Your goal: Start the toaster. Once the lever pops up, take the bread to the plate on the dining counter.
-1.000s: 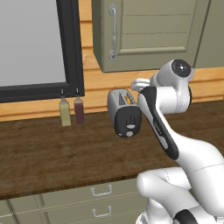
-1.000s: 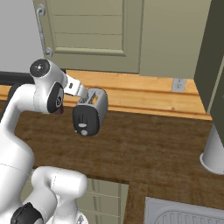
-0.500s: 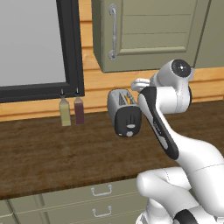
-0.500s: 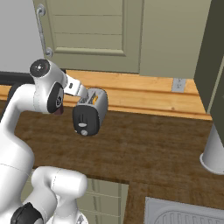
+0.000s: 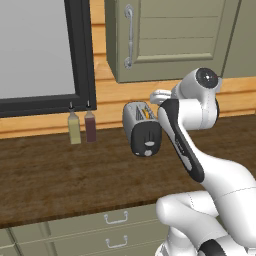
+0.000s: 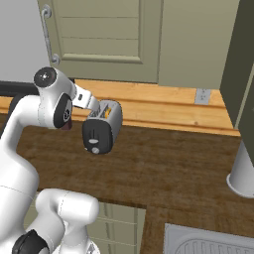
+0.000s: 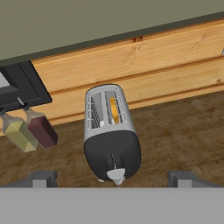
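Observation:
The small silver toaster (image 5: pixel 142 131) (image 6: pixel 102 128) (image 7: pixel 111 131) stands on the dark worktop against the wooden back wall, with its glossy black end panel turned toward me. A tan-orange slice of bread (image 7: pixel 113 110) (image 5: pixel 146 114) sits in one slot and the other slot looks empty. The lever (image 7: pixel 113 162) shows only as a thin mark in the panel's slit, above the pale dial (image 7: pixel 116 175). My gripper (image 7: pixel 113 179) hangs open above the toaster, fingertips (image 7: pixel 41 178) wide apart with nothing between them. The plate and the dining counter are out of view.
Two bottles, olive (image 5: pixel 74 129) (image 7: pixel 19 134) and dark red (image 5: pixel 90 126) (image 7: pixel 42 130), stand left of the toaster under a black-framed window (image 5: pixel 80 55). A wall cabinet (image 5: pixel 170 35) hangs overhead. A sink (image 6: pixel 208 243) and a pale cylinder (image 6: pixel 243 171) lie to the right.

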